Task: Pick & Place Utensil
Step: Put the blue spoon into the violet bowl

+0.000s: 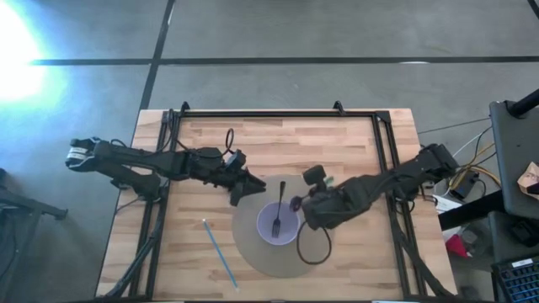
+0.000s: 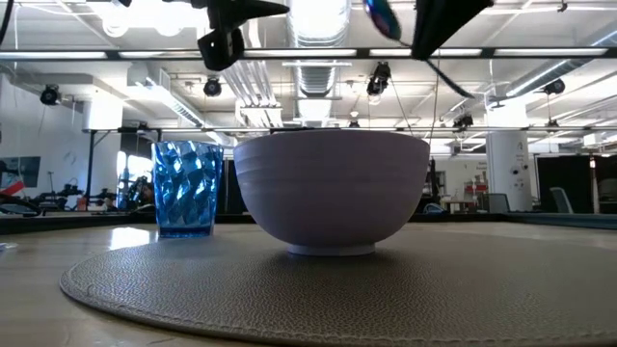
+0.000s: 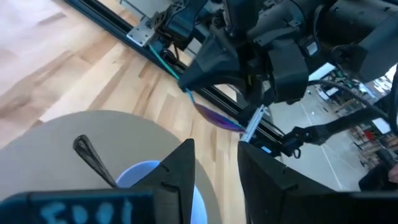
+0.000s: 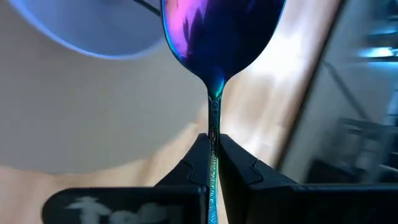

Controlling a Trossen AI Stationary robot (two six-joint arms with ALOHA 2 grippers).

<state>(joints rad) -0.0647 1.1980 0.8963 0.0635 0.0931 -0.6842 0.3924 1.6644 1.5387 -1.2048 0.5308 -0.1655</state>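
Spoon point(image 4: 217, 37) pinched at handle by right hand point(image 4: 213, 165), raised just beside bowl point(image 1: 277, 224) rim on its right; long axis pointing bowl-ward. Fork point(image 1: 280, 202) already resting in bowl. Left hand point(image 1: 249, 187) spread, hovering near bowl's left.

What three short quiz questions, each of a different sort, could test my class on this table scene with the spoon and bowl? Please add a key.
1. True or false: the right gripper is shut on the iridescent spoon.
2. Which utensil already rests in the lavender bowl? A. a dark fork B. a knife C. chopsticks
3. Fill the gap: the bowl stands on a round grey ____.

Key:
1. True; its fingers pinch the spoon's handle, above the bowl's rim.
2. A; the left gripper, open, hovers beside the bowl.
3. Placemat; a blue straw lies on the wood beside it.
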